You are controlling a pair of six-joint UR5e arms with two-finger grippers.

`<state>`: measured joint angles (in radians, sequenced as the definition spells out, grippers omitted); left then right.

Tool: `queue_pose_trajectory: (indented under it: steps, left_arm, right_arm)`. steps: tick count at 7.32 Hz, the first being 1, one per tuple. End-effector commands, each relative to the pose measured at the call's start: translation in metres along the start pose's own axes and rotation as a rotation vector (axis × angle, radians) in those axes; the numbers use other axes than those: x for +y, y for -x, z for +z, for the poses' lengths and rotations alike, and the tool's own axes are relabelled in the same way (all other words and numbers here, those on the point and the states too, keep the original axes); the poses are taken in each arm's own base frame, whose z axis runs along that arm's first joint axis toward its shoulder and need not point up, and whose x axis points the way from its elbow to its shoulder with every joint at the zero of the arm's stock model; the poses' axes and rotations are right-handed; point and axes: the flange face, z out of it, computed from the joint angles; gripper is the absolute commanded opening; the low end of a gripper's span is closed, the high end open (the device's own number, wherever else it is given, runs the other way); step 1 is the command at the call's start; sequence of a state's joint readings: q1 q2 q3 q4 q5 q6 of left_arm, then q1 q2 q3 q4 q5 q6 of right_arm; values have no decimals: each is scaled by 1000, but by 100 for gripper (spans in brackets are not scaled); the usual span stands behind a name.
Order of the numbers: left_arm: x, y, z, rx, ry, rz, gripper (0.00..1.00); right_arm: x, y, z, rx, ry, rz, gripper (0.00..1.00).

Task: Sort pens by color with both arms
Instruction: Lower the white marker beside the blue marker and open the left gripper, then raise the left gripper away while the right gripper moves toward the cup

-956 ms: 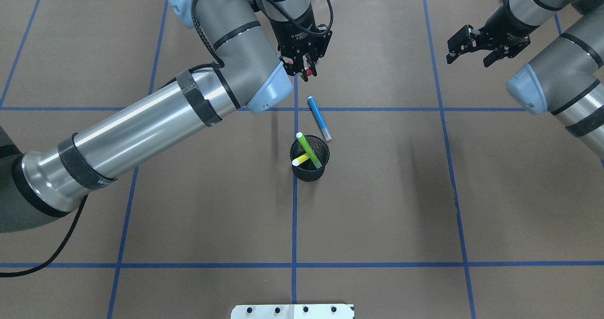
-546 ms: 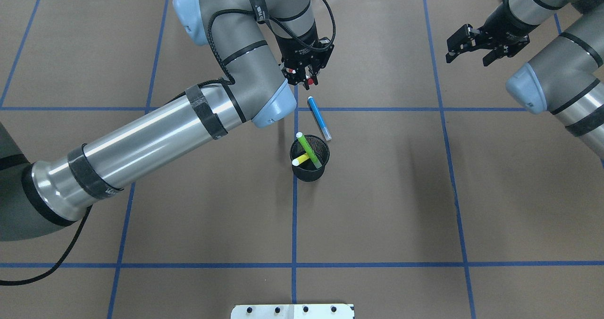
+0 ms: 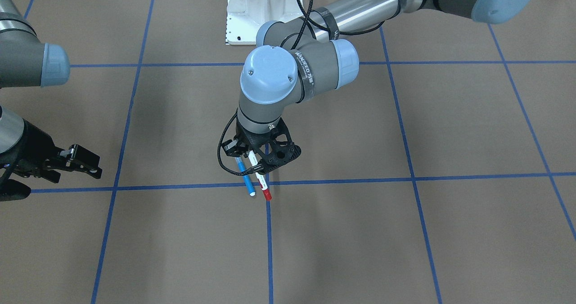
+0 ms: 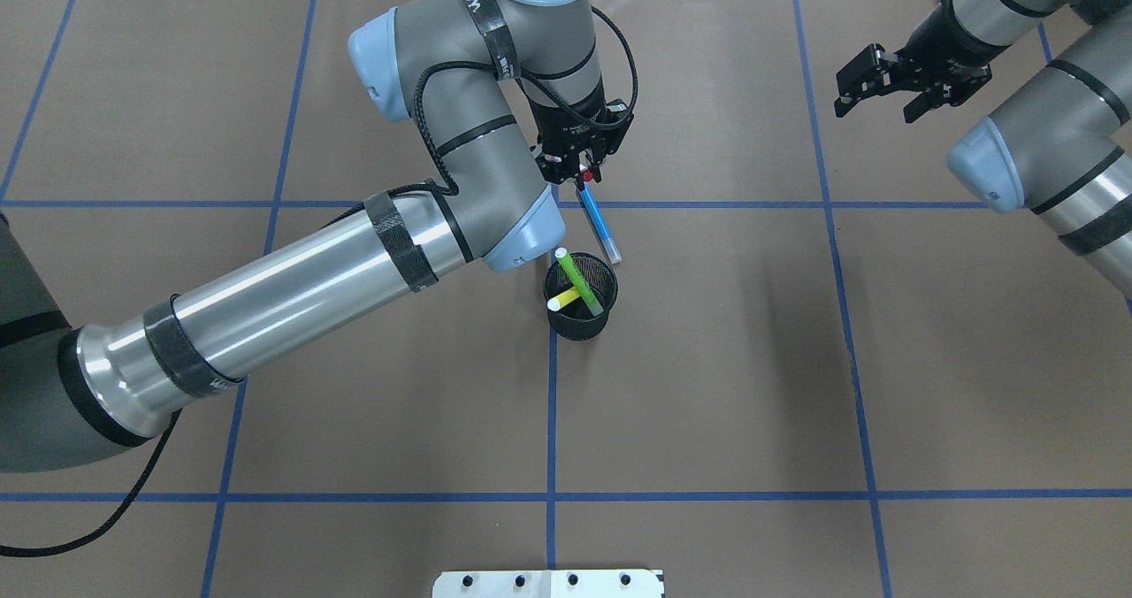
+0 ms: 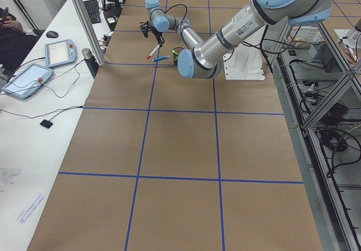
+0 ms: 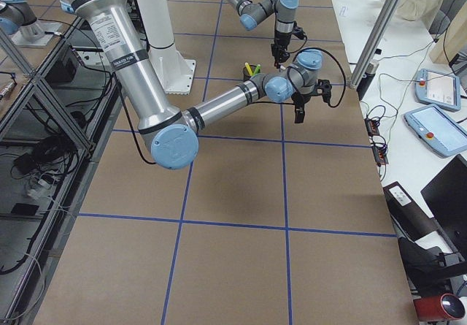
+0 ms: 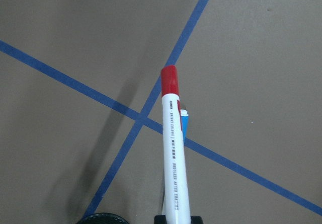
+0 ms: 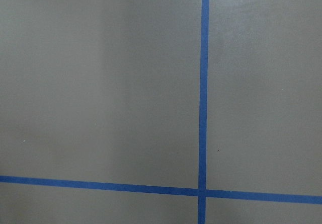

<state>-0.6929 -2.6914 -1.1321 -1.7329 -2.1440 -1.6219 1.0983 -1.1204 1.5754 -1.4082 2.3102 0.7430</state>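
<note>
My left pincer (image 4: pixel 579 172) is clamping the red-capped white pen (image 7: pixel 171 148), tip slanting down over the blue pen (image 4: pixel 600 226), which is lying lengthwise toward the mesh cup (image 4: pixel 579 325); my right pincer (image 4: pixel 877 107) is hanging wide, well apart.

Black strap (image 3: pixel 308 71) on the left arm (image 3: pixel 325 56): white lettering, starts "WAN", rest unclear. Red-capped pen (image 7: pixel 172 153): line of tiny black print along the white barrel, too small to read. Left gripper (image 4: pixel 573 173): small white print on its body, unreadable. Nothing else legible.
</note>
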Motion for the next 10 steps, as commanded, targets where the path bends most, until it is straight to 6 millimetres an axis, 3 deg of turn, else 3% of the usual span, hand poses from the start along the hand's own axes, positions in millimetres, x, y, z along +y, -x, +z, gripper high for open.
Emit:
queue_pose_trajectory:
  steps: [1,3,4,5,6,7,8,9,10]
  left_arm:
    - [3,2,4,18,4,26,39]
    - [3,4,4,20,4,97,55]
    - [3,3,-6,33,0,142,60]
    - [-9,15,-25,59,-9,147,62]
    - [-26,39,-59,101,15,184,65]
    - [-51,65,-79,118,67,226,65]
    - [-70,80,-90,127,80,263,66]
    - [-82,100,-91,126,83,310,66]
    - [-90,127,-90,126,73,379,67]
  right_arm:
    - [-2,3,-1,-3,-3,-4,98]
    - [-3,6,-3,-5,-5,-6,98]
    - [-7,18,-8,-12,-11,18,98]
    - [-10,43,-16,-35,-23,89,98]
    - [-8,78,-17,-60,-19,139,98]
    - [-2,113,-9,-71,-11,194,98]
    - [7,152,1,-62,-24,286,98]
    - [13,174,6,-60,-12,343,98]
    - [13,197,-3,-42,4,426,98]
